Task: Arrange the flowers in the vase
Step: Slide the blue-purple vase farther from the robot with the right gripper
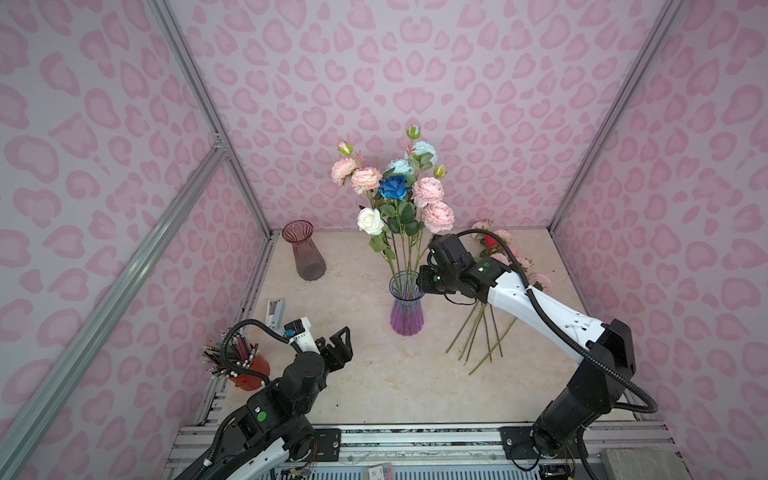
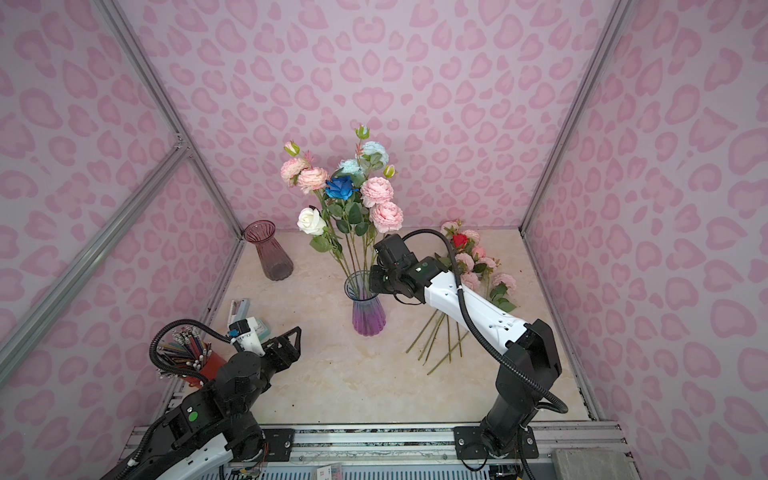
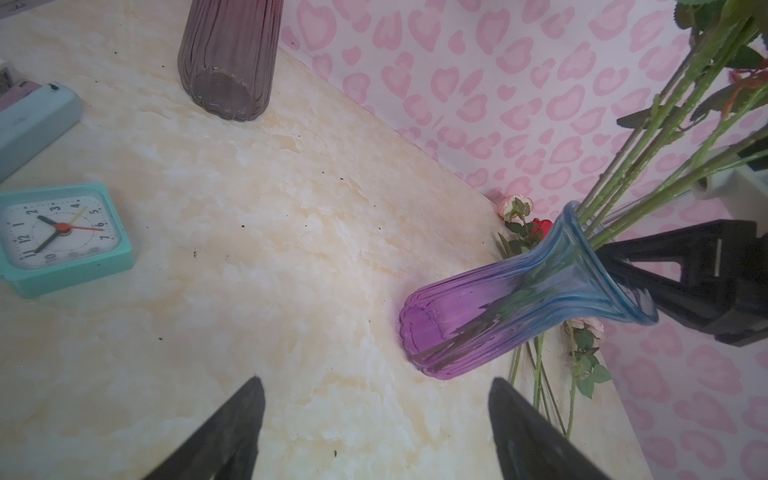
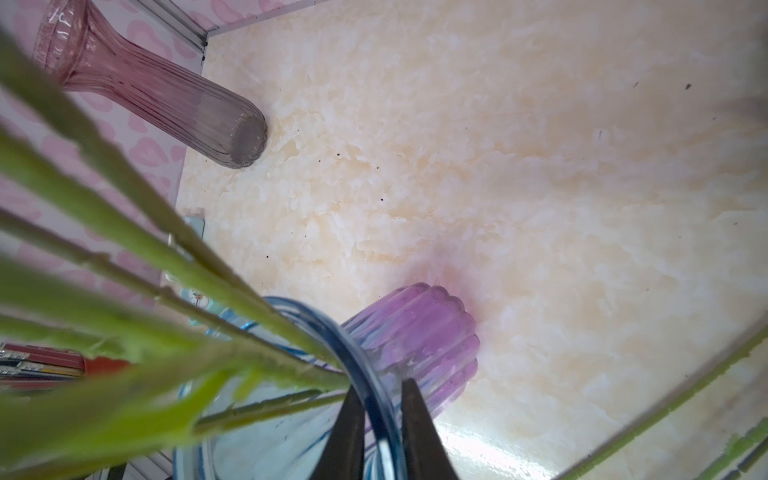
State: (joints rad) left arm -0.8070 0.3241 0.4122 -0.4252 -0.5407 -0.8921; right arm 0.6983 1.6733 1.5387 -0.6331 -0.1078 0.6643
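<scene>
Pinching the flared rim of the blue-and-purple vase (image 4: 428,328), the right gripper (image 4: 380,386) has one finger inside the glass and one outside, closed on the rim as far as the wrist view shows. The left gripper (image 3: 376,380) hovers over bare table (image 1: 374,386) near the front left, its jaws spread wide and holding nothing.

The standing flowers (image 1: 394,187) are already in that vase at the middle of the table. Their stems run nearly upright and fan out a little, with the blooms on top. The loose flowers (image 2: 505,281) lie flat on the right side, partly under the right arm. Their long axis runs front to back, with the cut ends splayed toward the front edge and the heads toward the back right corner.

These artificial stems are probably light, thin and springy, and the blooms make them top-heavy. A hold around mid-stem, clear of the leaves, should keep a flower from swinging, and lifting by the head would likely crush the petals. The glass looks hard, slick and breakable, and the tall bouquet raises its balance point, so a pull on the rim could tip it. An empty mauve vase (image 1: 305,253) stands well apart at the back left.
</scene>
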